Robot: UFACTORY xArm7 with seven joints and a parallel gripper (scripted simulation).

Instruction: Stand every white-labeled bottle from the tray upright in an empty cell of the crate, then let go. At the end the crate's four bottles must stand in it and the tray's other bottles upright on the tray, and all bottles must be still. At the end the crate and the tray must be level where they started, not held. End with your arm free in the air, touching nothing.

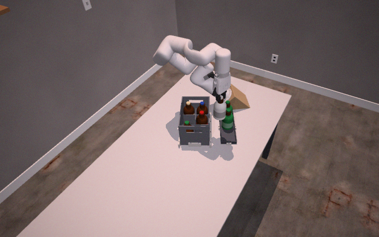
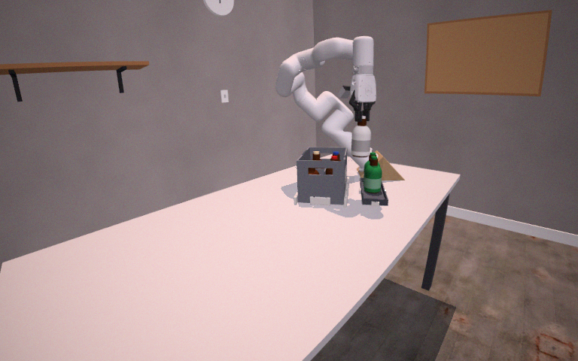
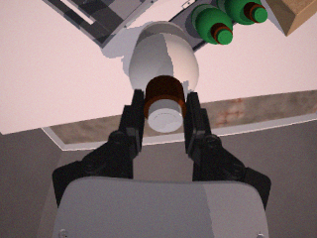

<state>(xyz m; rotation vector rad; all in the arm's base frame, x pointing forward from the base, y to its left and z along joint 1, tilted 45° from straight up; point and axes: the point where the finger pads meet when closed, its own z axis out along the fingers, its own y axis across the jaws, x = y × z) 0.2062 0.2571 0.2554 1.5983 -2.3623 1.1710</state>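
Observation:
My gripper (image 1: 220, 98) is shut on the brown neck of a white-labeled bottle (image 1: 219, 110), which hangs upright in the air between the grey crate (image 1: 194, 120) and the dark tray (image 1: 228, 134). The wrist view shows the fingers on either side of the neck, with the white body (image 3: 161, 59) below. The crate holds brown bottles with cream, blue, red and green caps. An empty cell (image 3: 122, 10) shows beside the green-capped one. Two green bottles (image 1: 228, 120) stand upright on the tray.
A tan wedge-shaped base (image 1: 239, 100) sits behind the tray, under the arm. The table's right edge (image 1: 275, 125) runs close to the tray. The crate (image 2: 321, 176) stands just left of the tray (image 2: 374, 196).

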